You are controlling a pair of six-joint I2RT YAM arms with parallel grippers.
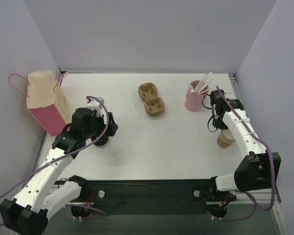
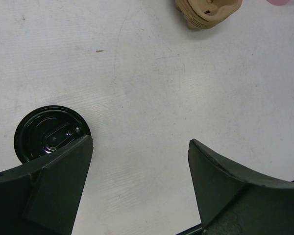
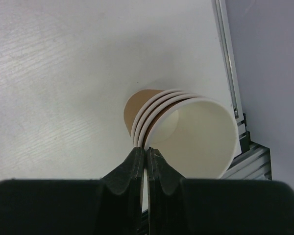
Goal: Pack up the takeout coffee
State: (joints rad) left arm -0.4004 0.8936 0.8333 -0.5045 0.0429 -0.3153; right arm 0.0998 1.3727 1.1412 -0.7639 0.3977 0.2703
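Observation:
A nested stack of kraft-brown paper cups (image 1: 226, 138) with white insides stands near the table's right edge. In the right wrist view the stack (image 3: 152, 110) has several rolled rims, and the top cup (image 3: 203, 139) opens toward the camera. My right gripper (image 3: 146, 149) is shut, pinching the near wall of that top cup at its rim; in the top view it (image 1: 219, 128) hangs over the stack. My left gripper (image 2: 140, 144) is open and empty well above the table at the left (image 1: 105, 129), with a black lid (image 2: 46, 132) beside its left finger.
A pink and cream paper bag (image 1: 45, 100) with cord handles stands at the far left. A brown pulp two-hole tray (image 1: 151, 99) lies at centre back. A pink cup with white sticks (image 1: 195, 96) stands behind the right gripper. A metal rail (image 3: 229, 58) edges the table's right side.

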